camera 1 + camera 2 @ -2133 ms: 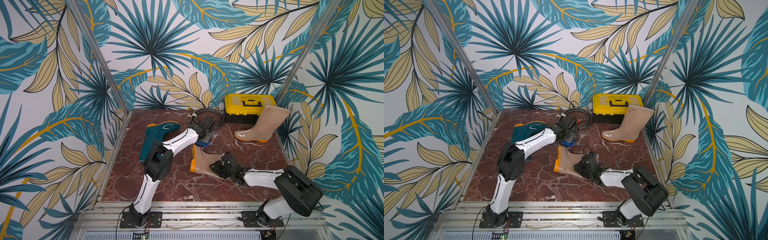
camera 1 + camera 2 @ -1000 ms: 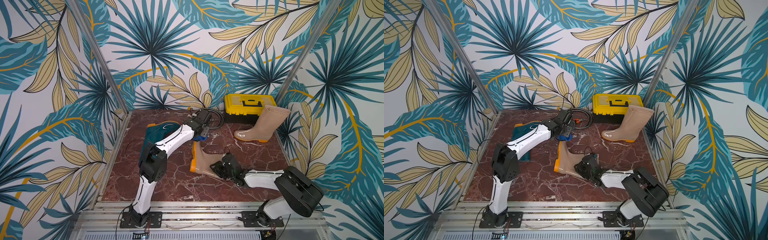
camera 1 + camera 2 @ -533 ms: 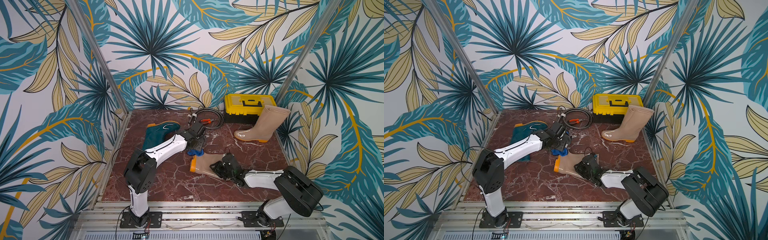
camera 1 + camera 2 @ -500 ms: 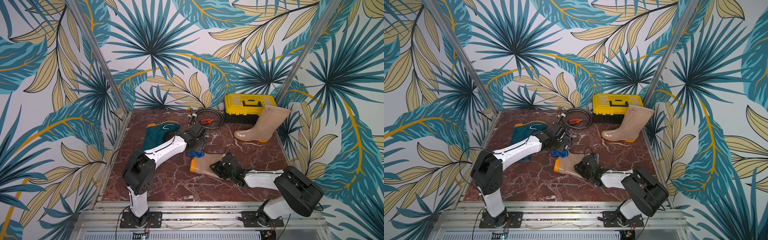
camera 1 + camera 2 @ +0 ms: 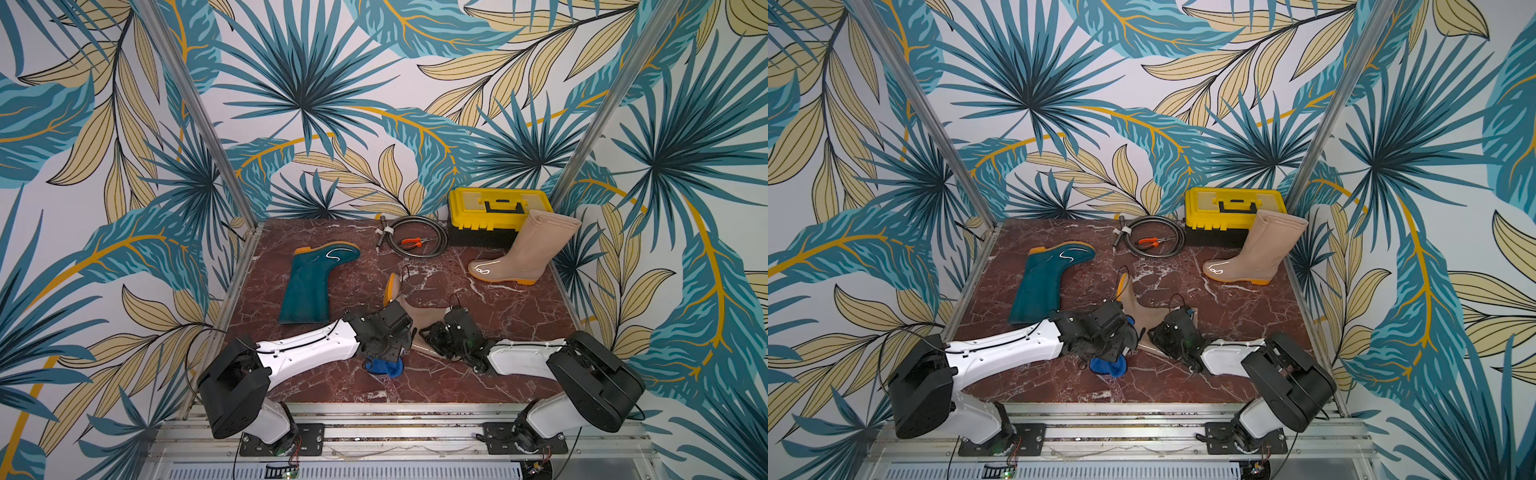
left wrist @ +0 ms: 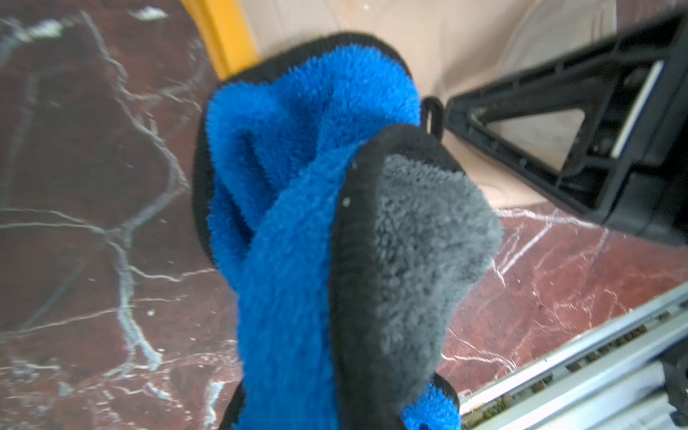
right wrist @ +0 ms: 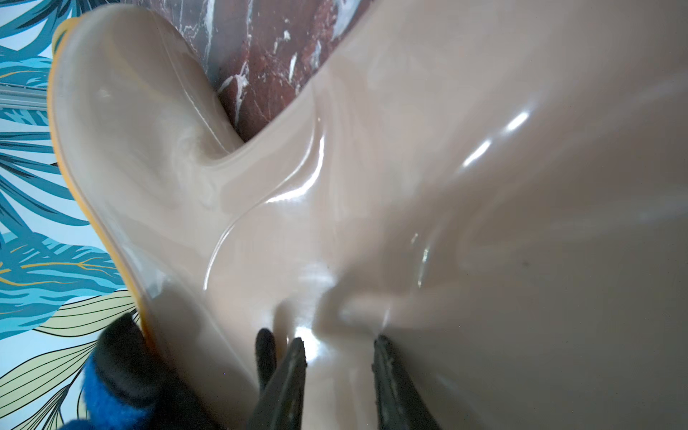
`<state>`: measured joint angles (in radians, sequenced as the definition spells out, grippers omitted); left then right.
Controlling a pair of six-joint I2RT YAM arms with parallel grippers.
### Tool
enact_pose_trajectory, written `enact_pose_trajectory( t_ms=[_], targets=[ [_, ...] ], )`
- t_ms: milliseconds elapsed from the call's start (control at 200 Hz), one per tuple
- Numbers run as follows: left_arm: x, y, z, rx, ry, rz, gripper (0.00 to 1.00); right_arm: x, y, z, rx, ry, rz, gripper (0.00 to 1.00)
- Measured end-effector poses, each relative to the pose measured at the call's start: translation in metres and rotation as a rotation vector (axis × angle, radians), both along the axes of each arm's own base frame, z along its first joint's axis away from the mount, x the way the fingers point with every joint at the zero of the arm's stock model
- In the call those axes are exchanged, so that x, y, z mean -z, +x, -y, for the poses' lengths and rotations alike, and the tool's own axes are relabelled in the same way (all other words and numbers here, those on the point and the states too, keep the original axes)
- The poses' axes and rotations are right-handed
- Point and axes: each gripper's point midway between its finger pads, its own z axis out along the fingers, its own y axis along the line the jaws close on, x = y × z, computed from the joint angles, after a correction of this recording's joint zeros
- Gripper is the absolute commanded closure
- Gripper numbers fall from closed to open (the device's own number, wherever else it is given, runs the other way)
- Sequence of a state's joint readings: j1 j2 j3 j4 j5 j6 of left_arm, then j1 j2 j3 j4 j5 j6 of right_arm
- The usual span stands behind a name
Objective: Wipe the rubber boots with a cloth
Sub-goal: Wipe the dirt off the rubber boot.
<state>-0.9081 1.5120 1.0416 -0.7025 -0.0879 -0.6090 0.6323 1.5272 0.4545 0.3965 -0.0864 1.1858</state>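
A beige-tan rubber boot (image 5: 419,316) lies mid-table with its orange sole (image 5: 390,289) tipped up. My right gripper (image 7: 338,357) is shut on a fold of its glossy shaft (image 7: 409,186). The cloth (image 5: 384,366), blue on one side and grey on the other with black trim, hangs from my left gripper (image 5: 388,355), which is shut on it just left of the shaft. In the left wrist view the cloth (image 6: 298,186) hides the jaws. A dark teal boot (image 5: 309,286) lies flat at the left. Another tan boot (image 5: 519,253) stands upright at the back right.
A yellow toolbox (image 5: 498,208) stands against the back wall, with a coiled cable (image 5: 415,241) and orange pliers (image 5: 409,242) beside it. Patterned walls close in three sides. An aluminium rail (image 5: 395,415) runs along the front edge.
My left arm has swung from the back of the table toward the front, carrying the cloth down along the tan boot to beside its shaft. The right gripper has kept its hold.
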Motion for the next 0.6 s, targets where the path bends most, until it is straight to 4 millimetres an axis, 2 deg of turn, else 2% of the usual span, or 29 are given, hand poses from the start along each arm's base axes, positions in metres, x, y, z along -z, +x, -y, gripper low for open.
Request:
enact_pose_trajectory(
  t_ms=[80,175,240,315,365,426,491,601],
  targets=[
    [-0.022,0.029,0.002,-0.021,-0.018,0.049,1.0,0.0,0.0,0.0,0.001,0.001,-0.001,0.67],
    [-0.055,0.085,0.004,-0.069,-0.054,0.139,1.0,0.0,0.0,0.001,0.004,0.006,0.001,0.67],
    [-0.07,0.125,0.006,-0.089,-0.07,0.191,1.0,0.0,0.0,0.001,0.006,0.008,0.002,0.67],
    [-0.073,0.164,0.009,-0.099,-0.073,0.221,1.0,0.0,0.0,0.001,0.006,0.01,0.003,0.67],
    [-0.065,0.186,0.01,-0.103,-0.066,0.229,1.0,0.0,0.0,0.001,0.006,0.01,0.004,0.67],
    [-0.047,0.201,0.01,-0.105,-0.05,0.21,1.0,0.0,-0.001,0.001,0.007,0.01,0.004,0.67],
    [-0.025,0.203,0.01,-0.102,-0.04,0.173,1.0,-0.001,-0.001,0.001,0.009,0.012,0.004,0.67],
    [-0.027,0.195,0.011,-0.097,-0.054,0.19,1.0,-0.001,-0.001,0.002,0.011,0.012,0.005,0.67]
  ],
)
